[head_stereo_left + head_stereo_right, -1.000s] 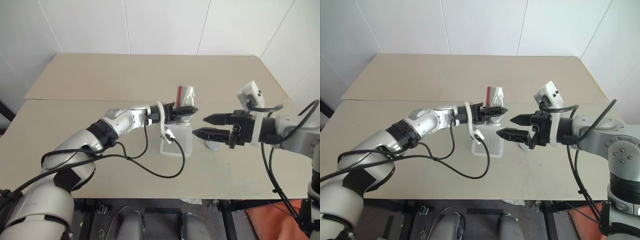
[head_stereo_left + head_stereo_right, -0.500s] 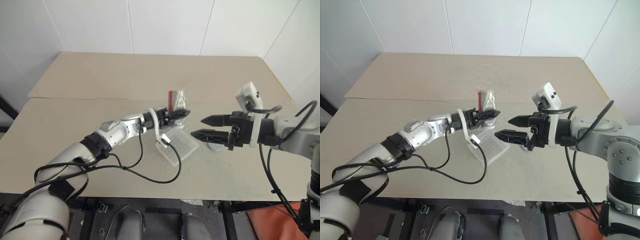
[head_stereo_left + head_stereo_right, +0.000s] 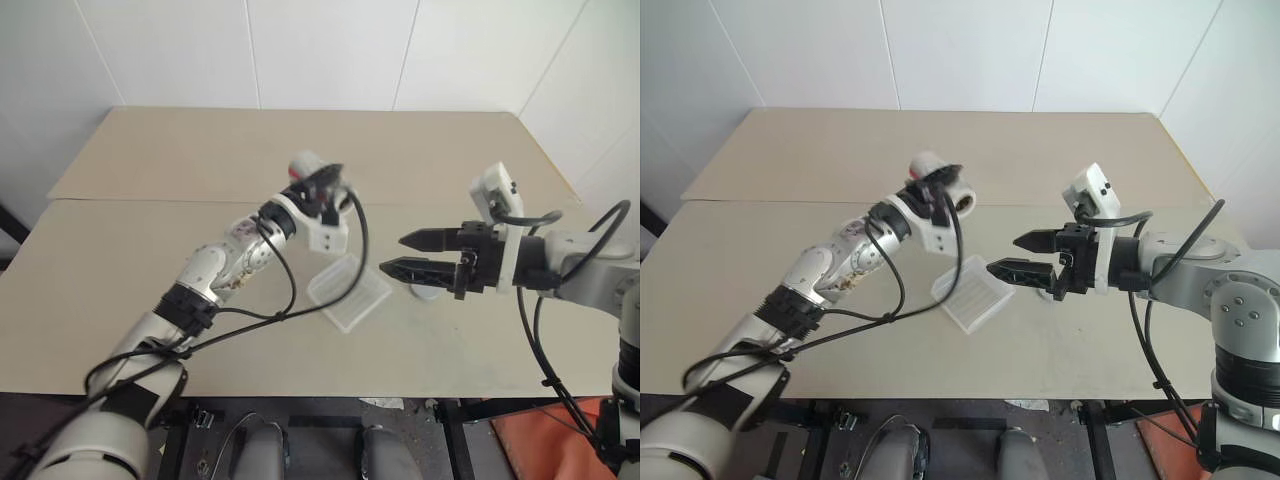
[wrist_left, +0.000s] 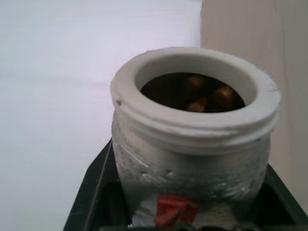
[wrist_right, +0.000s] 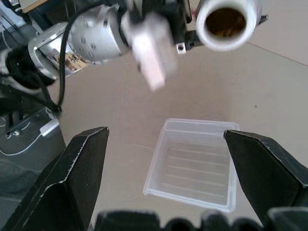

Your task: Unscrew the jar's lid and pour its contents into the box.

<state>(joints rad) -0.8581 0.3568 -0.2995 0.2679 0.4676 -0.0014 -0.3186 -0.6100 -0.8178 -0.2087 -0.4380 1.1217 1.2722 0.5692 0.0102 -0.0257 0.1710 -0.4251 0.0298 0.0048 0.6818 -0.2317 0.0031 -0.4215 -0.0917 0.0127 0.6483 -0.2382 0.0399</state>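
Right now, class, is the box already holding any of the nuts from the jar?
No. The box shows only its bare ribbed bottom, while the brown contents sit inside the open jar.

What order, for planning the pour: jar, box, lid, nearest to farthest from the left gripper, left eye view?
1. jar, in the left gripper.
2. box, on the table below.
3. lid, beyond the box, under the right gripper.
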